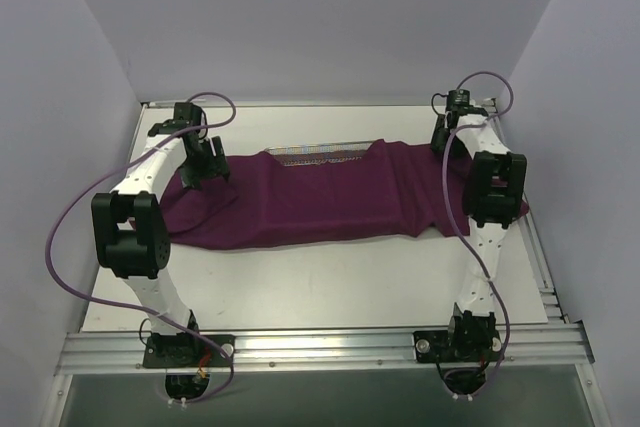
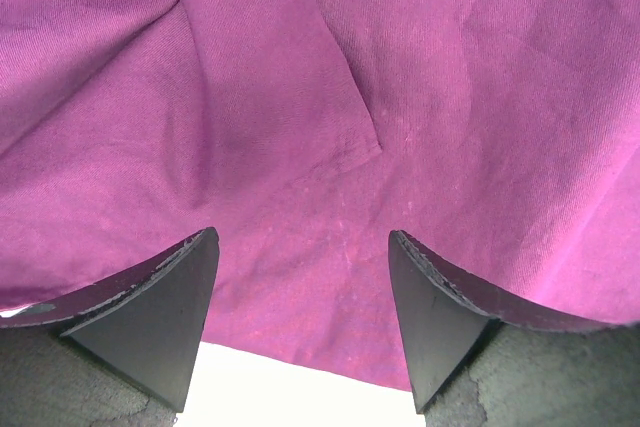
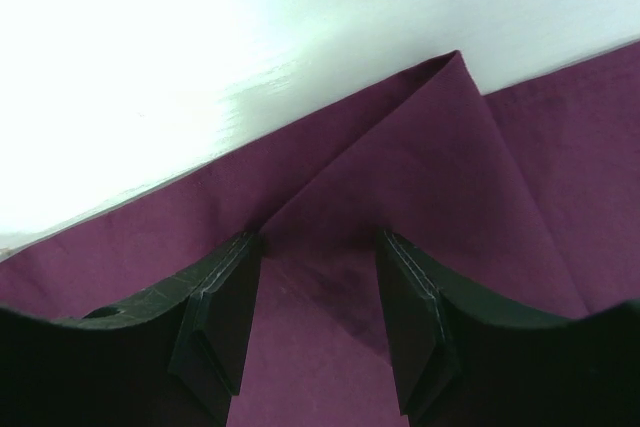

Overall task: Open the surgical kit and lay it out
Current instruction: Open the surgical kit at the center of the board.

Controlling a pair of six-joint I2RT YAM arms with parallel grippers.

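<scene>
Centrally, the purple cloth wrap (image 1: pixel 320 202) lies spread, the wire-mesh tray (image 1: pixel 325 154) showing at its upper edge; the left gripper (image 2: pixel 302 242) and right gripper (image 3: pixel 318 242) both gape over the cloth.

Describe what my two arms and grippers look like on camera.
The left arm and right arm have white links, chunky black joint housings and looping purple cables. The left gripper and right gripper have matte black, wedge-shaped fingers.
</scene>
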